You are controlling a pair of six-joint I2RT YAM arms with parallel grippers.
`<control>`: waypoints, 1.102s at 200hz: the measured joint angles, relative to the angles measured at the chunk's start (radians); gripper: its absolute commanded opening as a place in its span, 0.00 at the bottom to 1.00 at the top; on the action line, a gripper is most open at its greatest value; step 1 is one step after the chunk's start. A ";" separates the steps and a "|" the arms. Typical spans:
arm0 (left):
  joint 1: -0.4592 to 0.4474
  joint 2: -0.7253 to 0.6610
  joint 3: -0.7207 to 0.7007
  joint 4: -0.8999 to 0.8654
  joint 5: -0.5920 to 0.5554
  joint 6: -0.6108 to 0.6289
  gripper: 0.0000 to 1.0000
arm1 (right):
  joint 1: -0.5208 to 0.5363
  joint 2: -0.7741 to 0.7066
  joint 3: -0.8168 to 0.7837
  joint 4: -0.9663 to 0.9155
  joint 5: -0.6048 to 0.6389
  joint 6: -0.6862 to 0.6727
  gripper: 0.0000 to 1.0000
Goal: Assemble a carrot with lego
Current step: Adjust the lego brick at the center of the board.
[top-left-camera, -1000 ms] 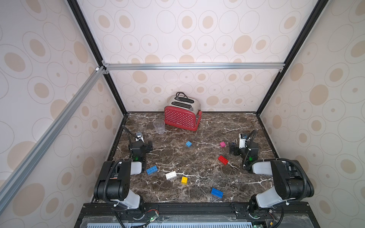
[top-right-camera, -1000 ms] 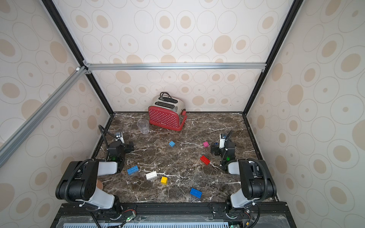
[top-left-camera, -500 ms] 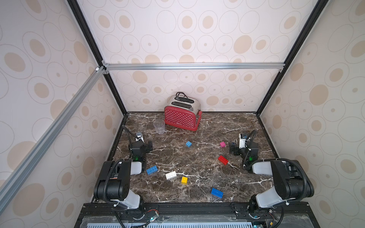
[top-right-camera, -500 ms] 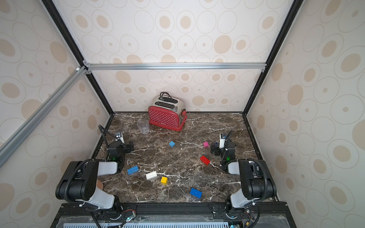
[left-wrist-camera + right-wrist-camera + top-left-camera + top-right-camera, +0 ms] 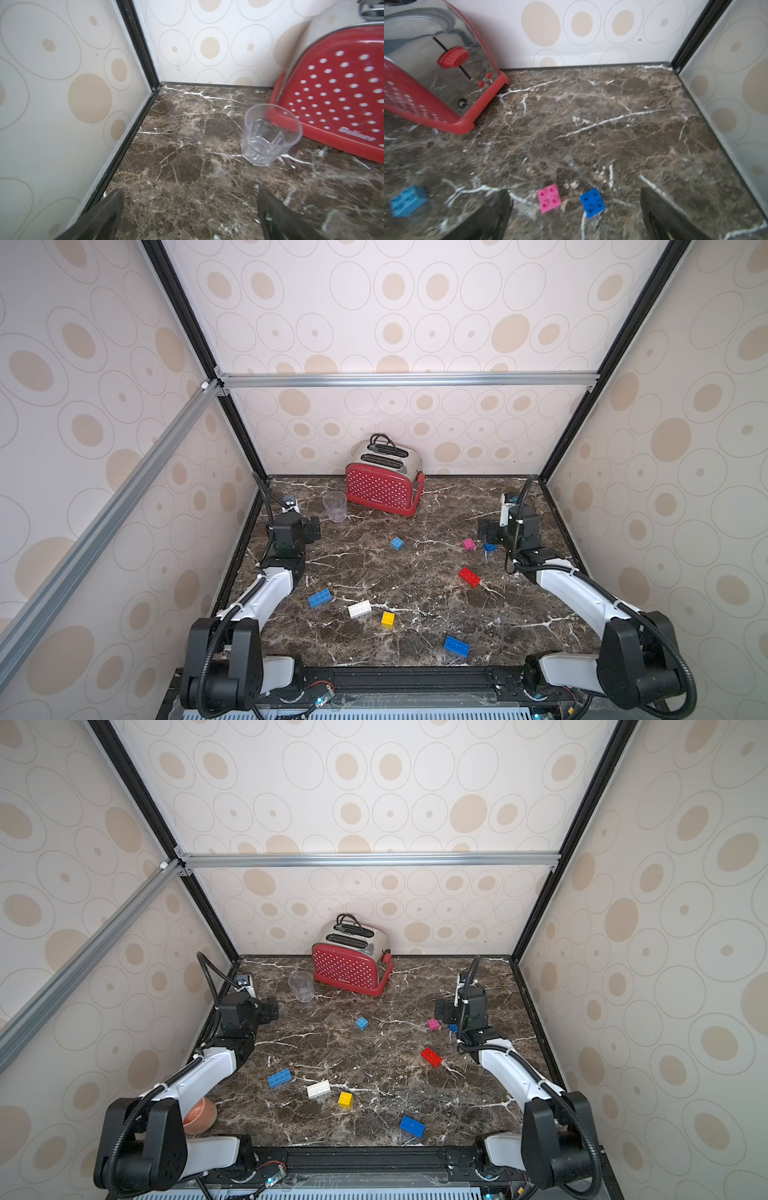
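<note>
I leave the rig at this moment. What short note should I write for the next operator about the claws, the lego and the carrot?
Left claw: open, empty, facing the clear cup.
Right claw: open, empty; pink brick and small blue brick lie close before it.
Others loose and apart on the table: light blue brick, red brick, long blue brick, white brick, yellow brick, front blue brick.
Done: nothing joined.
Left: build the whole carrot.
</note>
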 measured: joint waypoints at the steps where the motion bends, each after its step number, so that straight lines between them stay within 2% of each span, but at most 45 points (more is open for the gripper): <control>1: -0.002 -0.002 0.001 -0.003 0.001 -0.002 0.99 | 0.003 -0.001 0.001 -0.006 0.000 0.005 0.96; 29: -0.056 -0.038 0.012 -0.158 0.040 -0.047 0.99 | 0.108 -0.002 -0.005 -0.202 -0.030 0.170 0.95; 55: -0.060 -0.053 0.012 -0.258 0.097 -0.083 0.99 | 0.141 0.051 -0.034 -0.269 -0.123 0.236 0.95; 84: -0.060 -0.066 0.012 -0.302 0.152 -0.105 0.99 | 0.144 0.193 -0.010 -0.305 -0.211 0.208 0.97; 127: -0.061 -0.066 0.012 -0.333 0.194 -0.122 0.99 | 0.148 0.381 0.135 -0.363 -0.287 0.129 0.97; 220: -0.063 -0.073 0.012 -0.334 0.213 -0.134 0.99 | 0.286 0.390 0.161 -0.454 -0.397 0.066 0.91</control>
